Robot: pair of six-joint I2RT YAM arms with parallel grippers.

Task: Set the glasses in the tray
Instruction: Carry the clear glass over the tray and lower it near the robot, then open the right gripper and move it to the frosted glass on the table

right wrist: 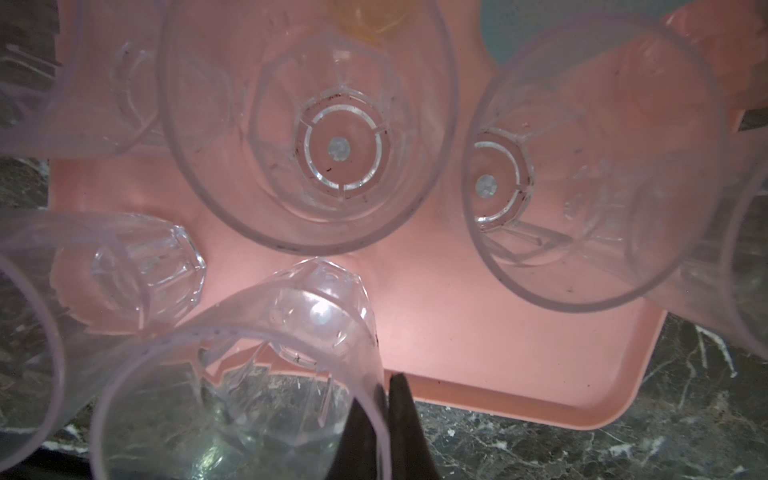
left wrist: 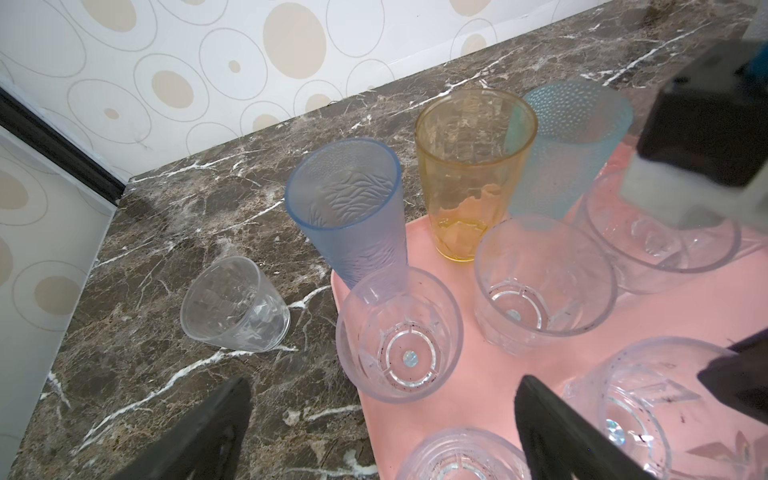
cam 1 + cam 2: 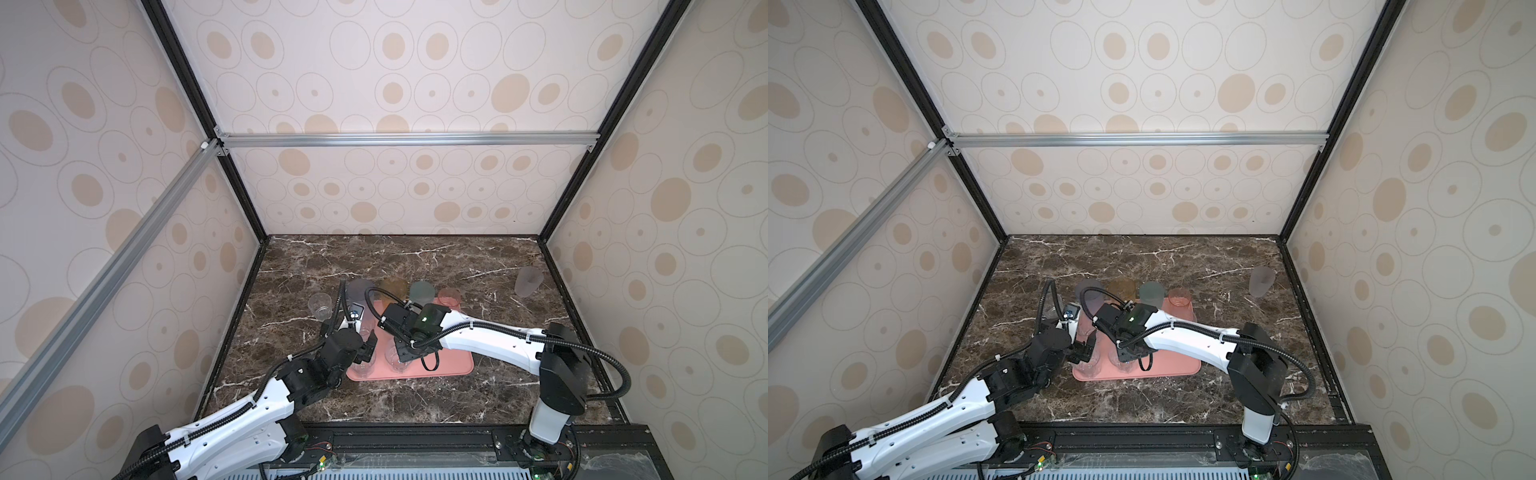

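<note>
Most glasses (image 2: pixel 473 166) are standing on the tray (image 3: pixel 453 365). Our right gripper (image 1: pixel 384 419) is pinching a clear tumbler (image 1: pixel 249 374) at the tray's six o'clock edge; our left gripper (image 2: pixel 382 386) is hovering spread. Two are waiting outside: a clear glass (image 3: pixel 320 306) at ten o'clock, a frosted glass (image 3: pixel 528 281) at two.

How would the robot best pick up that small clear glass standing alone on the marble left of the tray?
Pinch its rim from above, one finger inside, one outside. The small clear glass stands upright, mouth open, apart from the tray, so a straight descent looks unobstructed.
</note>
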